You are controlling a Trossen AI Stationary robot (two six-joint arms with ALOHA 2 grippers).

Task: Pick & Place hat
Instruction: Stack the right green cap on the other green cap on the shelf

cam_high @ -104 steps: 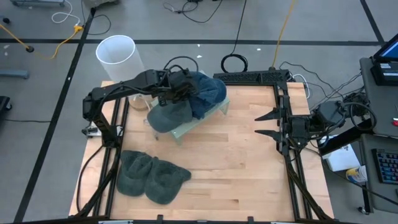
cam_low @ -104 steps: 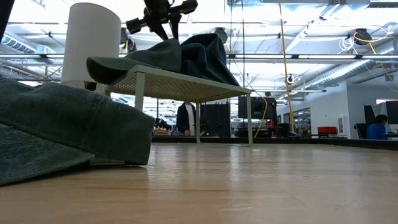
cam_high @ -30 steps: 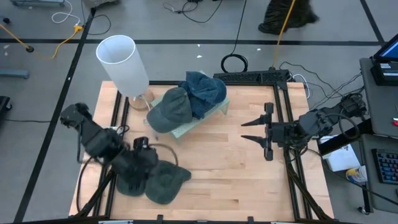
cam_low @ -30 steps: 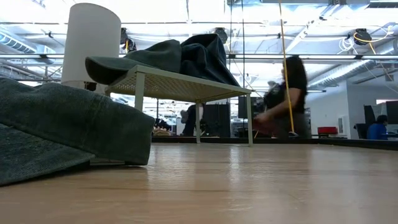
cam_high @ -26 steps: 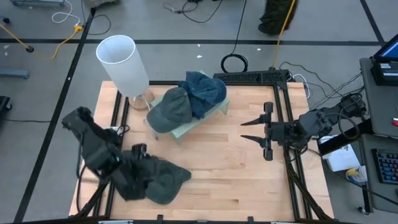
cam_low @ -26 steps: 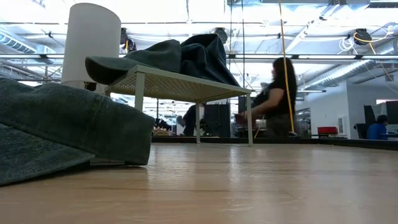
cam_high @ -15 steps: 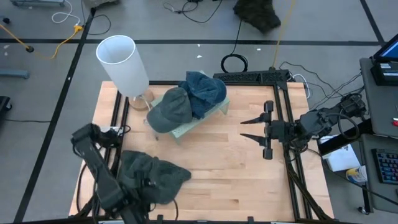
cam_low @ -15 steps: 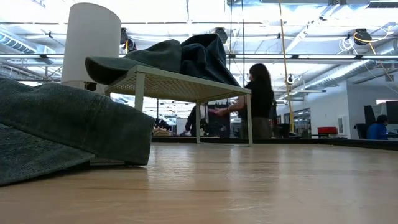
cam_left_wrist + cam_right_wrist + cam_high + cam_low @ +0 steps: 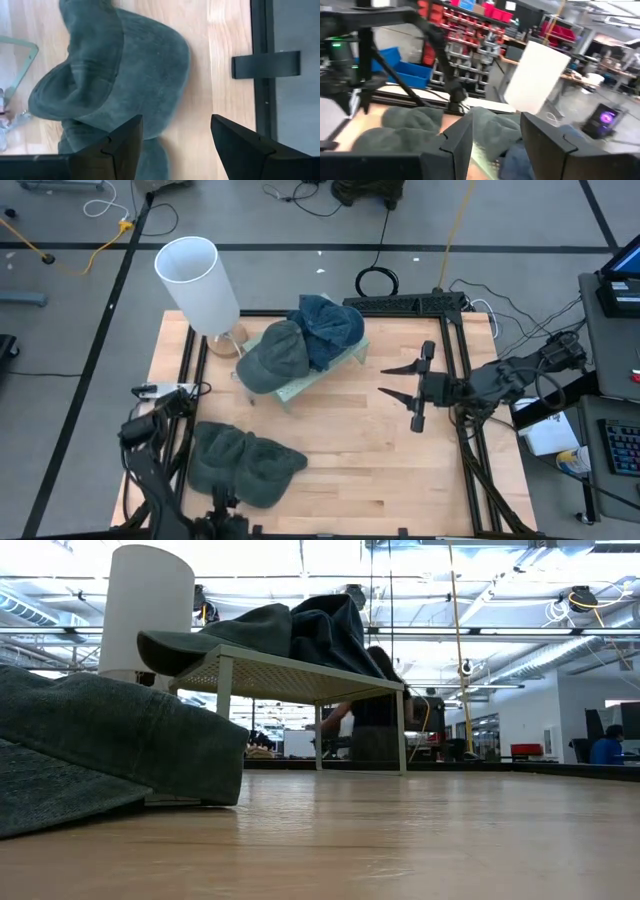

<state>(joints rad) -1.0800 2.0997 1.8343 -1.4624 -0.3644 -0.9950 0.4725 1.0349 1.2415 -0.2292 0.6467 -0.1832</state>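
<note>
- Since the earlier look, the left arm has swung away from the little rack and pulled back to the near left edge of the table, and the right arm has crept in a bit from the right side.
- Nearest of all, the left gripper (image 9: 172,145) hangs low at the near edge, just by the pile. Its two fingers are spread wide and hold nothing.
- Just under it lie the grey-green hats (image 9: 240,465) in a soft heap on the wooden table (image 9: 360,460). They are the ones left to move, I think.
- To grab one well, the left gripper should come down over the top hat's round part, not the floppy brim, and pinch only one layer, so the hat below does not come too.
- Farther out on the right, the right gripper (image 9: 402,394) floats over bare wood, fingers spread, holding nothing. It should wait there, out of the way.
- Farther back stands the pale rack (image 9: 325,372). On it sit a grey-green cap (image 9: 275,355) and a blue hat (image 9: 330,325), touching each other.
- The rack is nearly full, so the next hat should be lifted high over its edge and set down gently, or it could push the others off.
- Beside the rack at the far left is a tall white tube (image 9: 195,280). Keep the arm clear of it.
- Beyond the table, a person (image 9: 375,725) is in the room.
</note>
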